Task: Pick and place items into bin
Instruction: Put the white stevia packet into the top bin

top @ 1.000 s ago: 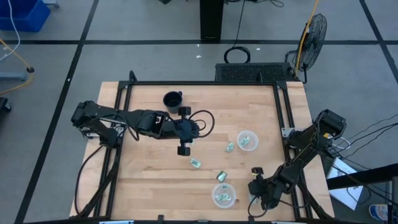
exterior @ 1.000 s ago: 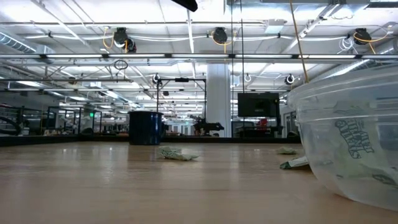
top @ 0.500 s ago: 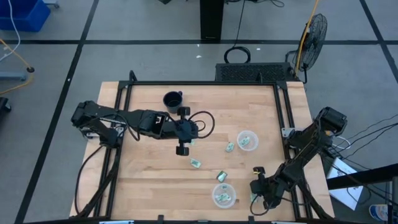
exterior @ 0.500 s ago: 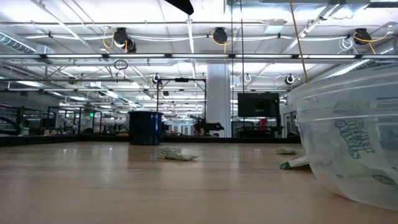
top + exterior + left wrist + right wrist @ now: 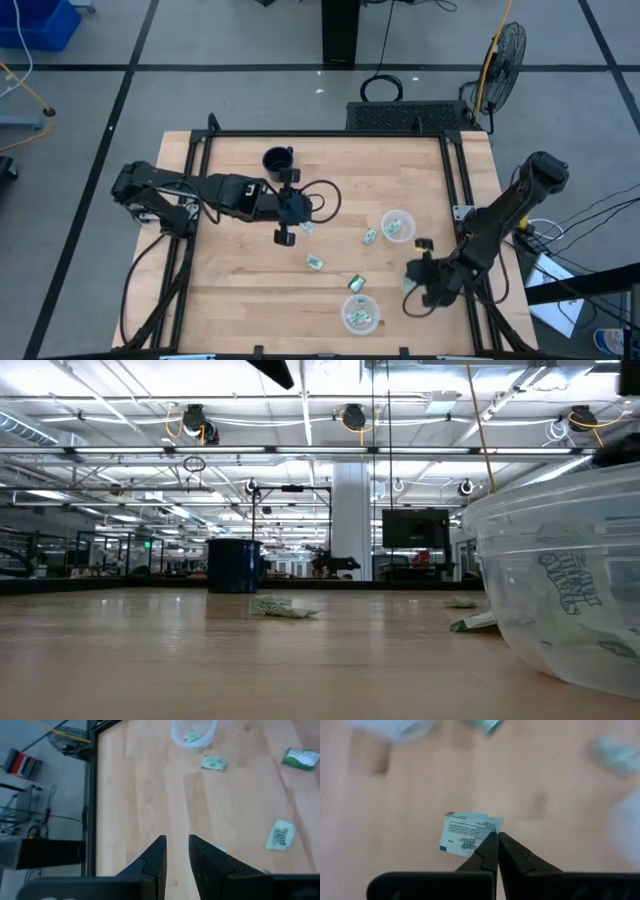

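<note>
Right gripper (image 5: pixel 497 839) is clenched on the corner of a white packet (image 5: pixel 470 834); in its wrist view the fingertips pinch one edge and the packet hangs out sideways from them, long axis across the fingers, printed face toward the camera. In the high view that gripper (image 5: pixel 420 272) sits near the table's right edge, between the two clear plastic bins: one (image 5: pixel 398 226) farther back, one (image 5: pixel 359 314) nearer the front. Both already hold packets. The relation that counts: both bins lie toward the table middle from the gripper, neither directly below it, so the drop likely needs a short sideways carry first; which bin is closer is too near to call. Loose packets lie between the bins, at (image 5: pixel 369 237), (image 5: pixel 354 284), (image 5: pixel 315 262), and one (image 5: pixel 307 227) just beside the left arm. Left gripper (image 5: pixel 176 855) hovers over bare wood with fingers slightly apart, holding nothing, mid-table near the black mug (image 5: pixel 277 160). Right arm is clearly the nearer one to both bins.
</note>
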### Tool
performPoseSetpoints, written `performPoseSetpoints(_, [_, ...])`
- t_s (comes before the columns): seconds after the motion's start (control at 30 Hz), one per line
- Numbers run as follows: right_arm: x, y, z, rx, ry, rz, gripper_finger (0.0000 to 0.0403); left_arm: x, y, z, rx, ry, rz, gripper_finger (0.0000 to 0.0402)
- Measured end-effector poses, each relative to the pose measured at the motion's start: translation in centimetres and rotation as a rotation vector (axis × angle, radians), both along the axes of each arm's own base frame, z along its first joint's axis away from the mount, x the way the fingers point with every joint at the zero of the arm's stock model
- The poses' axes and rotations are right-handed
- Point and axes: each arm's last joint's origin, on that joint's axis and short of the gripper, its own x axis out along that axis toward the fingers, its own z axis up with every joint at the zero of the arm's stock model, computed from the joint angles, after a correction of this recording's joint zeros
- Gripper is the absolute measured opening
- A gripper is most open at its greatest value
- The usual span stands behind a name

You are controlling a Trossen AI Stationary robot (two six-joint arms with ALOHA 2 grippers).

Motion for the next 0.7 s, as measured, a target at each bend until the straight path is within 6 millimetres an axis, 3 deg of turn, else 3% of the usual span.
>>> performPoseSetpoints(0.17, [0.0, -2.9, 1.9, -0.188, -0.158, -0.112, 0.0, -0.5, 0.1, -0.1, -0.013, 0.029, 0.027, 0.0088])
performPoseSetpoints(0.37, [-0.3, -6.8, 3.2, -0.39, -0.26, -0.38, 0.0, -0.8, 0.2, -0.2, -0.033, 0.047, 0.061, 0.0088])
performPoseSetpoints(0.5, [-0.1, -8.7, 2.9, -0.296, -0.178, -0.551, 0.0, -1.0, 0.2, -0.3, -0.033, 0.065, 0.068, 0.0088])
performPoseSetpoints(0.7, [0.7, -10.2, 0.4, -0.134, -0.012, -0.593, 0.0, -1.1, 0.3, -0.3, -0.031, 0.081, 0.071, 0.0088])
